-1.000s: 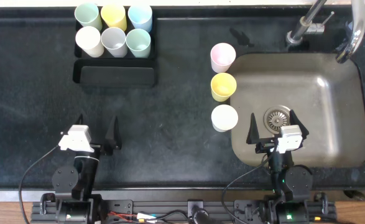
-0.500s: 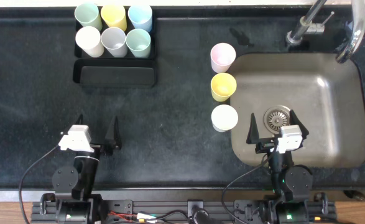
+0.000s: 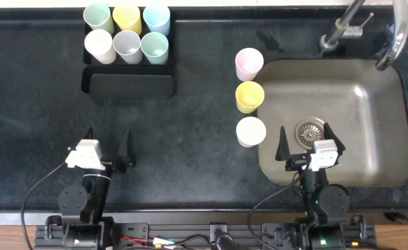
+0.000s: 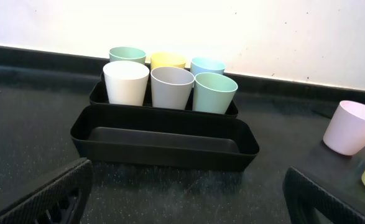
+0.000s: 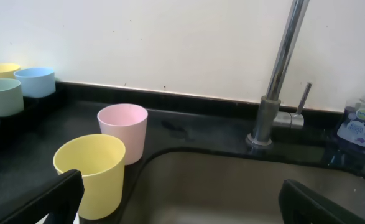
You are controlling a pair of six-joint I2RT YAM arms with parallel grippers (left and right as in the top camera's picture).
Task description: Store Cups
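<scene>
Broadly, a dark counter (image 3: pixel 204 104) spans the top view, with a steel sink (image 3: pixel 370 90) set into its right side and a tap (image 3: pixel 343 24) rising behind the basin. A soap bottle (image 5: pixel 359 130) stands by the wall near the tap.

Left of centre on the counter sit two black bins, touching or nearly so; whether they are joined I cannot tell. The rear bin (image 4: pixel 96 93) holds six upright cups in two rows. Next to the wall are a green cup (image 3: pixel 98 15), a yellow cup (image 3: pixel 127 15) and a blue cup (image 3: pixel 156 17). In front of them are a white cup (image 3: pixel 100 45), a grey cup (image 3: pixel 127 45) and a second green cup (image 3: pixel 154 47). The front bin (image 3: pixel 128 82) has nothing in it.

The left gripper (image 3: pixel 109 132) hangs near its base at the left, well apart from the bins and facing them. Its fingers are spread wide and hold nothing. The right gripper (image 3: pixel 306 130) hangs near its own base, showing over the sink's near left part, also spread wide and empty.

Three more cups stand upright on the counter in a line along the sink's left rim. The pink cup (image 3: pixel 249 62) is farthest from the arms, the loose yellow cup (image 3: pixel 249 96) is in the middle, and the loose white cup (image 3: pixel 251 130) is nearest, just beside the right gripper. None of the three touches another, and neither gripper touches any cup.
</scene>
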